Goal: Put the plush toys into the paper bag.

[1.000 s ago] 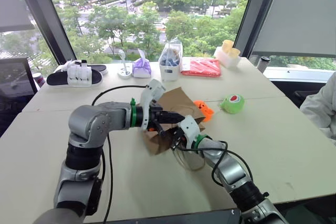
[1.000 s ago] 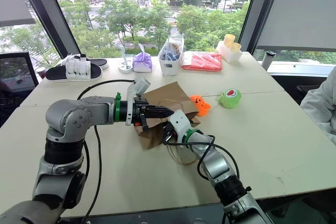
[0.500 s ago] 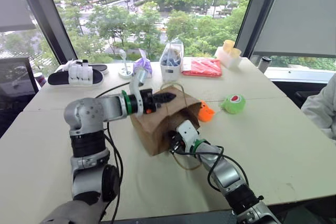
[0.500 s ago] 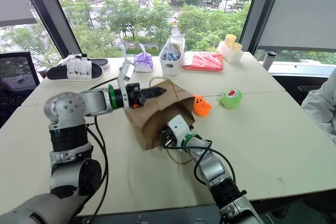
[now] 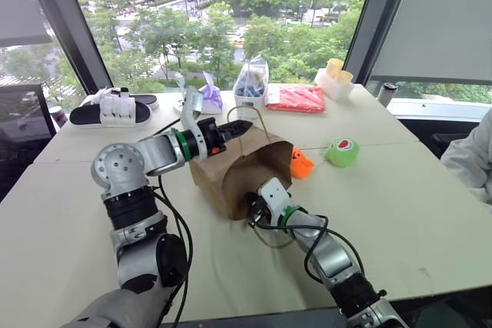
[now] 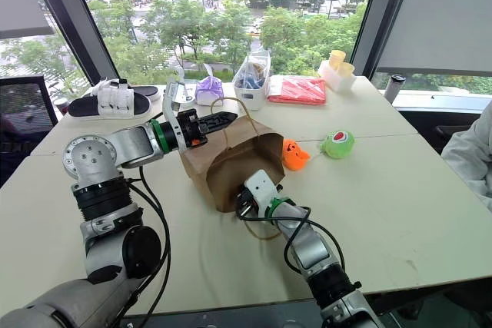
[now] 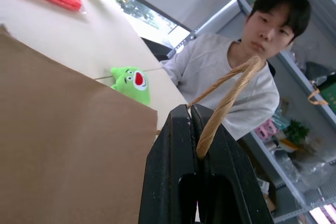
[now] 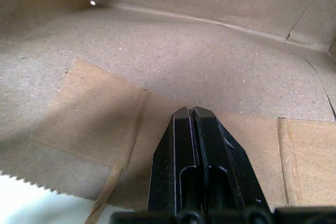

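The left hand point(image 7: 191, 109) is pinching a cord handle point(image 5: 257, 117) of the paper bag point(image 5: 231, 170), holding it up on the worktop point(image 5: 430, 213). The right hand point(image 8: 193, 114), fingers pressed together, reaches into its mouth. The orange plush toy point(image 5: 300, 164) and green plush toy point(image 5: 340, 151) lie to the right of the bag, probably light and squashy, best taken round the middle.

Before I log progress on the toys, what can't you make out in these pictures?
- Orange toy: partly hidden behind the paper bag, head views.
- Bag's far inside: hidden by its own wall, head views.
- Right hand: paper under its tips; a grip can't be told.
- Window-side clutter: too small.
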You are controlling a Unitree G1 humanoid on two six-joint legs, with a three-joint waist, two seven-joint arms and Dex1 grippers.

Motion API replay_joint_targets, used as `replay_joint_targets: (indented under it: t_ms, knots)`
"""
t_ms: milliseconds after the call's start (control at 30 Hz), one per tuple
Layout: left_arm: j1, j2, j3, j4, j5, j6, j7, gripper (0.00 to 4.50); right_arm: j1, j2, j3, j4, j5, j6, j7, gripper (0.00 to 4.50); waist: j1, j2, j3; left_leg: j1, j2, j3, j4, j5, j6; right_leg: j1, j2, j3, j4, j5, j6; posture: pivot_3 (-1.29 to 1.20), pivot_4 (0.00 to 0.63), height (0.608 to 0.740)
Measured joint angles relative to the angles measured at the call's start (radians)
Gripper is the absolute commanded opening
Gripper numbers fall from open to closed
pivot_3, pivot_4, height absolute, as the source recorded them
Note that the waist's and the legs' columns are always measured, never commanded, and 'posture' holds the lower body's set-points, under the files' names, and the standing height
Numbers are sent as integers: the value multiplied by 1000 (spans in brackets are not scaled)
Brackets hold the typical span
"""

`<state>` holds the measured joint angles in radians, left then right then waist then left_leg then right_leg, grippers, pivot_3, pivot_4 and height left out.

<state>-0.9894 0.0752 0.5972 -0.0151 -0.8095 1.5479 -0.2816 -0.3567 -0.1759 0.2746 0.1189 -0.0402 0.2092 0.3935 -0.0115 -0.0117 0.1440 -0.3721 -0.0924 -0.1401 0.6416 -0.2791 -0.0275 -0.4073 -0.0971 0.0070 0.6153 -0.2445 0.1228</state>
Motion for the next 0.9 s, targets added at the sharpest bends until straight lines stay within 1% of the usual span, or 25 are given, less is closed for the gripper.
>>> replay_joint_targets:
  t_ms: [67,100,133,167,267,333,367,400,433,500,567,633,667,767,900]
  knots:
    - [2,-2,5,-10,-12,16,7,12,72,0,-39,-125,65,-9,20,0,1,0,0,0,0,0,0,0,0,0,0,1,0,0,0,0,150,740]
    - [7,-1,7,-22,-17,22,11,12,125,1,-71,-236,132,4,39,0,1,0,0,0,0,0,0,-1,-1,0,0,1,0,0,0,0,150,740]
    - [11,1,10,-27,-21,25,14,12,145,1,-91,-297,175,17,48,0,0,0,0,0,0,0,0,-1,-1,0,0,1,0,0,0,0,150,740]
    - [12,0,9,-27,-26,33,18,12,164,1,-136,-387,258,74,49,0,0,0,0,0,0,0,0,-1,-1,0,0,1,0,0,0,0,150,740]
    - [15,5,9,-27,-32,39,23,12,143,-34,-307,-565,464,218,29,0,0,0,0,1,0,0,1,-1,-1,2,1,1,0,0,0,0,150,740]
    - [17,16,9,-27,-33,40,24,12,106,-65,-406,-576,542,277,4,0,0,0,0,3,0,0,1,-1,-1,3,2,2,0,0,0,0,150,740]
    - [19,20,7,-27,-35,40,23,0,85,-76,-443,-555,564,294,-11,525,0,0,0,3,0,0,1,-1,0,3,2,2,0,0,0,0,150,740]
    - [28,27,6,-27,-38,40,23,0,30,-114,-472,-469,553,299,-31,919,-3,0,0,4,0,2,1,-1,0,3,2,3,0,0,0,0,150,740]
    - [35,27,3,-27,-38,40,22,0,-5,-153,-483,-399,528,295,-42,1360,-2,0,0,4,0,3,0,-1,0,3,2,4,0,0,0,0,150,740]
    - [46,32,-4,-26,-43,41,20,0,-75,-225,-474,-207,428,260,-54,2308,0,0,0,4,0,4,-1,-1,-1,2,2,6,0,0,0,0,150,740]
    - [50,50,-5,-26,-45,41,15,0,-159,-235,-436,7,344,227,-72,3232,-4,0,0,5,1,5,-4,0,-1,1,2,7,0,0,0,0,150,740]
    - [52,54,-15,-27,-51,41,8,0,-199,-220,-408,121,307,211,-76,4223,-7,0,0,5,1,8,-7,0,-1,-2,1,9,0,0,0,0,150,740]
    - [53,56,-19,-27,-53,42,6,0,-223,-203,-393,184,292,198,-73,4372,-9,0,0,5,1,8,-9,0,-2,-3,1,10,0,0,0,0,150,740]
    - [53,69,-20,-27,-55,47,5,0,-301,-166,-375,312,280,170,-49,4372,-12,0,0,4,1,8,-10,0,-2,-5,1,11,0,0,0,0,150,740]
    - [58,79,-17,-40,-67,57,6,0,-424,-144,-367,492,261,130,-19,4372,-9,0,0,4,1,8,-10,0,-2,-4,1,11,-1,0,0,0,150,740]
